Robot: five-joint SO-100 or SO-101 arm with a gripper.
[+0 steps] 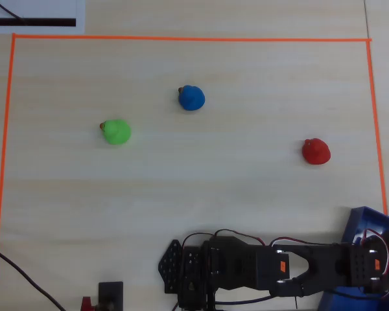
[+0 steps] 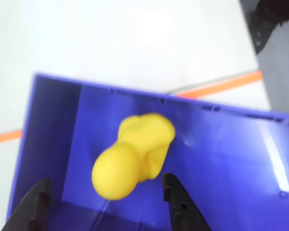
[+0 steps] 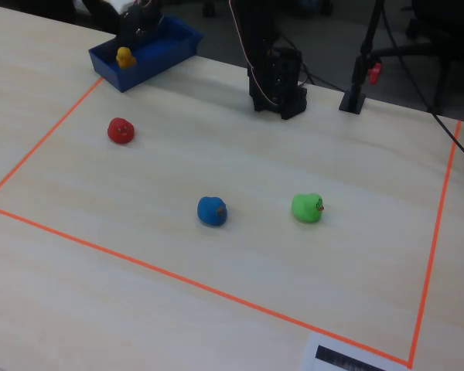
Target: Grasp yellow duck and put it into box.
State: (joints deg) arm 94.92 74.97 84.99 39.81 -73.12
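Both fingers of the end effector (image 2: pixel 108 192) spread wide, gripping nothing, above the yellow duck (image 2: pixel 132 155) inside the box (image 2: pixel 231 159)

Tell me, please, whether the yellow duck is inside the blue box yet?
Inside. In the wrist view the yellow duck sits within the box walls, clear of the open fingers; the fixed view shows it there too.

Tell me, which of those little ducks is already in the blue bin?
The yellow duck, lying inside the box under the open gripper. The green, blue and red ducks sit out on the table.
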